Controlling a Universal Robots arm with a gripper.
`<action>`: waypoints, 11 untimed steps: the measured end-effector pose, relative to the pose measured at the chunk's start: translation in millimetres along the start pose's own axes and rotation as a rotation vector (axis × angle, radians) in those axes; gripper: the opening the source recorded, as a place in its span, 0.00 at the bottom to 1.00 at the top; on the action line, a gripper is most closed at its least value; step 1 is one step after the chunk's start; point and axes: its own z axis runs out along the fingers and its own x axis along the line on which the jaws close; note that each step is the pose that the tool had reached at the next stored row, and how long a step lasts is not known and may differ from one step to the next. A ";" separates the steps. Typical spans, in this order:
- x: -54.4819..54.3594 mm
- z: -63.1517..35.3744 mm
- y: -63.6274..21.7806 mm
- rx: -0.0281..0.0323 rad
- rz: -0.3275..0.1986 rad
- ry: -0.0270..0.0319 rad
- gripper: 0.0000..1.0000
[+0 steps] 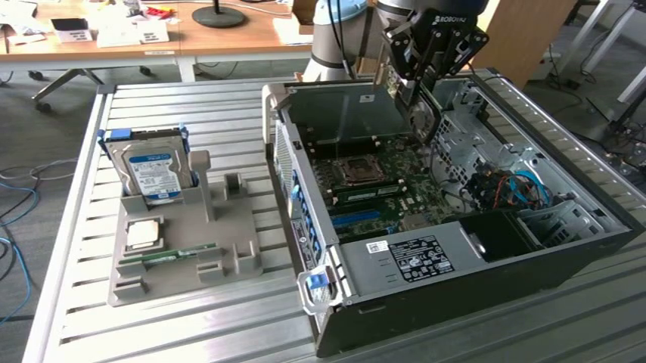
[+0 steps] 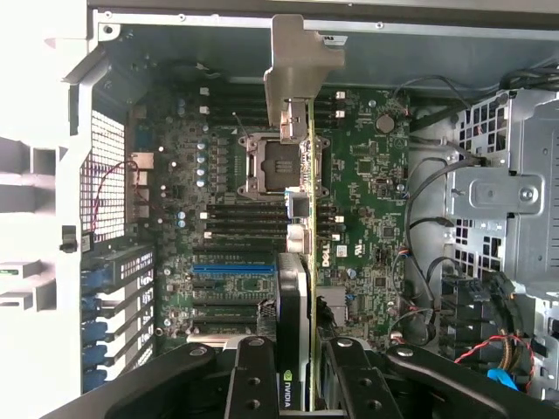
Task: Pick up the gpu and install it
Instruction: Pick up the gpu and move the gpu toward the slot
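My gripper [image 1: 429, 72] is shut on the gpu [image 1: 422, 117], a thin dark card that hangs on edge from it. It is above the far part of the open computer case [image 1: 565, 249], over the motherboard [image 1: 379, 189]. In the wrist view the gpu [image 2: 295, 297] is seen edge-on between my gripper's [image 2: 301, 371] black fingers [image 2: 253, 375]. Its black fan cooler faces one side and its silver end bracket [image 2: 301, 78] is at the far end. The card floats over the motherboard [image 2: 367, 201] with the CPU socket [image 2: 281, 166] and a blue slot [image 2: 231, 270] beneath it.
A grey parts holder [image 1: 232, 234] on the slatted metal table [image 1: 202, 325] carries an upright hard drive [image 1: 151, 170], a processor chip [image 1: 144, 234] and a green memory stick [image 1: 166, 257]. Inside the case are cables [image 1: 504, 189] and a drive cage [image 2: 502, 218]. Wooden desks [image 1: 222, 38] stand behind.
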 end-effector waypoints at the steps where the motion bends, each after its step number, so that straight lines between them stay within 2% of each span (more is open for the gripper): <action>1: 0.0 0.0 0.0 0.0000 0.000 0.0000 0.27; 11: -9.1 0.2 0.0 0.0000 0.000 0.0001 0.27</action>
